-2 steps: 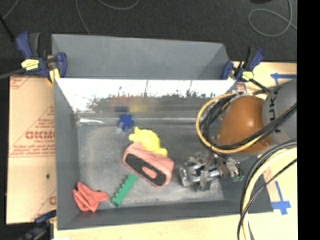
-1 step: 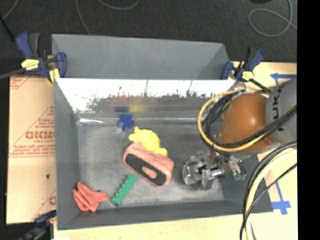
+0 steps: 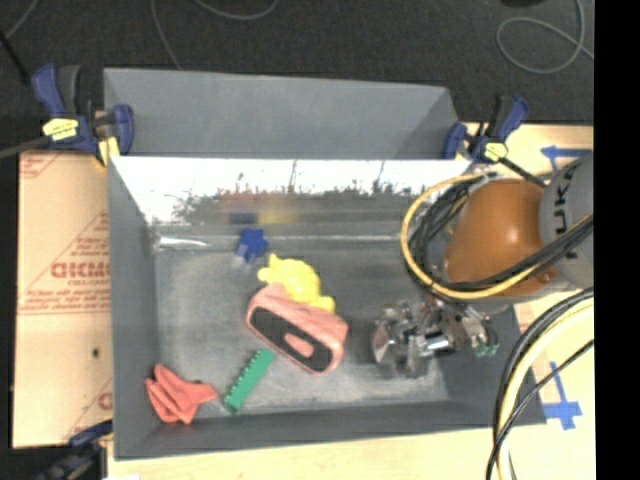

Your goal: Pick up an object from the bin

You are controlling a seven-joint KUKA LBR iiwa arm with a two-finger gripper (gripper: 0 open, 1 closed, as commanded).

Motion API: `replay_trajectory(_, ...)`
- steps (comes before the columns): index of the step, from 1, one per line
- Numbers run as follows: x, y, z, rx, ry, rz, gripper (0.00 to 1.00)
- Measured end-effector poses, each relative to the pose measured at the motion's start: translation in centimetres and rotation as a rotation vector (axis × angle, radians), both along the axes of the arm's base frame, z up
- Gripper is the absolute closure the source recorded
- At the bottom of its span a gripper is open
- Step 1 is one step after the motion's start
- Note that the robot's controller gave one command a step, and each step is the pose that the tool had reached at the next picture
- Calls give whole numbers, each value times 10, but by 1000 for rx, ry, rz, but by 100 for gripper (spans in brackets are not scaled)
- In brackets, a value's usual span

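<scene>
Bin (image 3: 190, 308): we found five things on its floor, left and middle.
Small block (image 3: 250, 243): lay nearest the back wall.
Lumpy toy (image 3: 290, 278): lay just before the block, touching the slipper.
Slipper (image 3: 297, 333): lay mid-floor, before the toy.
Toothed strip (image 3: 248, 380): lay at the slipper's front left.
Crumpled piece (image 3: 178, 395): lay front left, beside the strip.
Gripper (image 3: 405, 343): we noted it right of the slipper, apart.

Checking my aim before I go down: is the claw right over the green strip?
No, the claw is well off to the view's right of the green strip, clearly apart from it.
</scene>
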State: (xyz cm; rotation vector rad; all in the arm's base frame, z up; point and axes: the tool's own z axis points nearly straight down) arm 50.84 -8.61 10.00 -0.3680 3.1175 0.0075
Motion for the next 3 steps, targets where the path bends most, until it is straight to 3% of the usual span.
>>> replay_trajectory(1,-1,0,24,0,4,0,100)
replay_trajectory(3,1,-3,55,-4,-6,-3,100)
